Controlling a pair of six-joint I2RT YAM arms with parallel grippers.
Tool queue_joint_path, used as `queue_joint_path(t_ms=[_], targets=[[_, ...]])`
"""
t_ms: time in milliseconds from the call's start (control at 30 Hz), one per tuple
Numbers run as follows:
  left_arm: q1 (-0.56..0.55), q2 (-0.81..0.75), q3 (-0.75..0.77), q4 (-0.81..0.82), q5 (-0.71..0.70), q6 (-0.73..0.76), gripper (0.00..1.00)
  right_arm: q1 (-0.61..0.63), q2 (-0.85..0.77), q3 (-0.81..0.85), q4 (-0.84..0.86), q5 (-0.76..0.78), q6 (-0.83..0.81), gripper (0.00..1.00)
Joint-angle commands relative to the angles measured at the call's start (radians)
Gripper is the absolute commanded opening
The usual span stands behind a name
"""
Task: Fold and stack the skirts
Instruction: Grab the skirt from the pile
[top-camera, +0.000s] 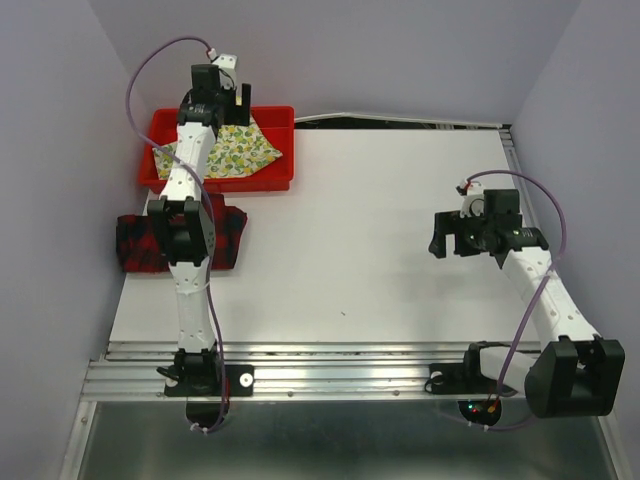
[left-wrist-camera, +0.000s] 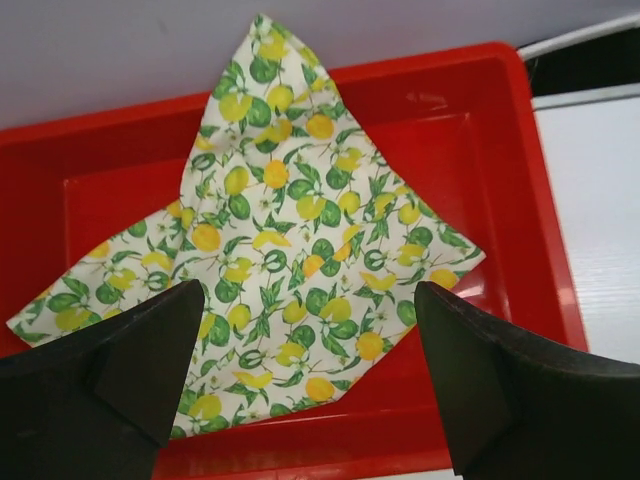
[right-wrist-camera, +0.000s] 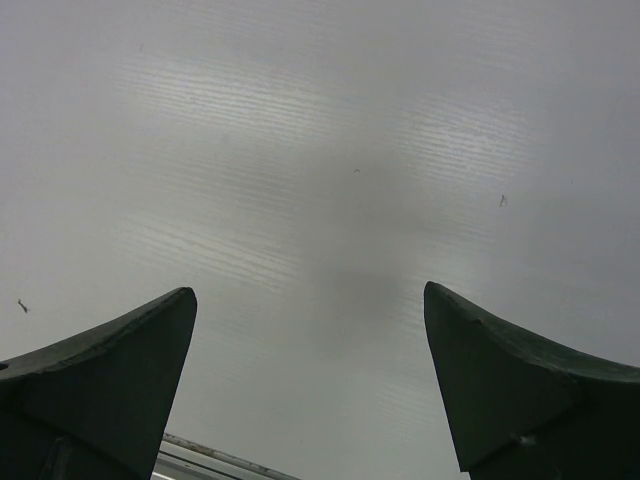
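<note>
**Skirts, tray and hands, listed by view**

Top external: white lemon-print cloth skirt (top-camera: 240, 150) lies in red plastic tray (top-camera: 272, 113), far left. Red-and-black plaid cloth skirt (top-camera: 135, 245) lies at white tabletop (top-camera: 350, 250) left edge, under left arm (top-camera: 188, 230).
Left wrist: left hand (left-wrist-camera: 310, 292) open, empty, above lemon-print skirt.
Right wrist: right hand (right-wrist-camera: 310, 295) open, empty, over tabletop.

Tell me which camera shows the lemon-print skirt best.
Left wrist: the lemon-print skirt fills the frame, lying rumpled in the red tray with nothing covering it. Top external shows it small and partly hidden behind the left arm. Right wrist shows only the table.
</note>
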Motion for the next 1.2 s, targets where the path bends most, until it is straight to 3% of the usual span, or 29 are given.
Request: queue_joint_path(t_ms=[0, 333, 600, 667, 700, 800, 933, 1167], targets=[[0.017, 0.032, -0.005, 0.040, -0.091, 0.031, 0.98, -0.006, 0.022, 0.039, -0.012, -0.004, -0.023, 1.00], [0.045, 0.180, -0.065, 0.003, -0.160, 0.093, 0.98, -0.006, 0.051, 0.030, -0.007, -0.004, -0.026, 1.00], [0.086, 0.252, -0.057, 0.003, -0.133, 0.092, 0.98, -0.006, 0.062, 0.031, -0.008, 0.022, -0.023, 1.00], [0.089, 0.272, -0.045, 0.005, -0.119, 0.084, 0.93, -0.006, 0.071, 0.037, -0.010, 0.021, -0.023, 1.00], [0.089, 0.279, -0.039, 0.000, -0.107, 0.084, 0.90, -0.006, 0.072, 0.037, -0.010, 0.024, -0.023, 1.00], [0.097, 0.278, -0.054, 0.017, -0.071, 0.061, 0.58, -0.006, 0.080, 0.039, -0.010, 0.034, -0.019, 1.00], [0.102, 0.232, -0.062, 0.037, -0.014, 0.049, 0.00, -0.006, 0.102, 0.054, -0.019, 0.036, -0.014, 1.00], [0.102, -0.019, -0.078, 0.065, 0.139, 0.052, 0.00, -0.006, 0.085, 0.064, -0.019, 0.027, -0.008, 1.00]])
